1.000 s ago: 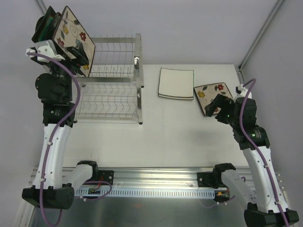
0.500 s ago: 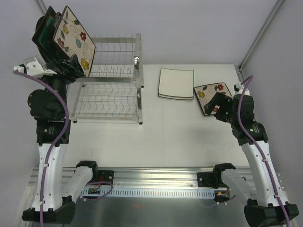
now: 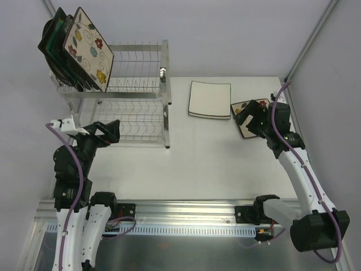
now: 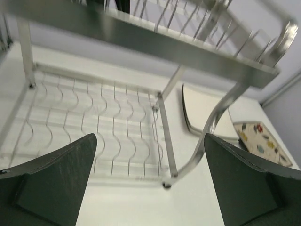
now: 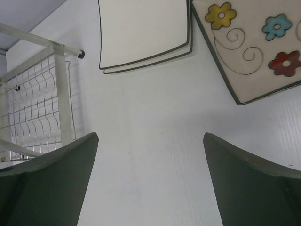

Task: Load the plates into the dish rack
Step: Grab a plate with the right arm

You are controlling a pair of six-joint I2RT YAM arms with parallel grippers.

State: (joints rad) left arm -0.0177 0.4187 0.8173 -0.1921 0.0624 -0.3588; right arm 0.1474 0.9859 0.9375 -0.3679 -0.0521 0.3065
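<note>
Right wrist: flowered plate (image 5: 249, 52) lies ahead-right of right gripper (image 5: 149, 141).

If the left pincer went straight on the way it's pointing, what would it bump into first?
Probably the dish rack. The open left pincer points at the rack's bare lower wire shelf, and nothing shows in between. Depth is hard to judge, so it might pass just over the wires.

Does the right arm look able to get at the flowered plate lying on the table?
Probably yes: the right gripper hangs open close to the flowered plate, which lies flat with nothing on it.
</note>
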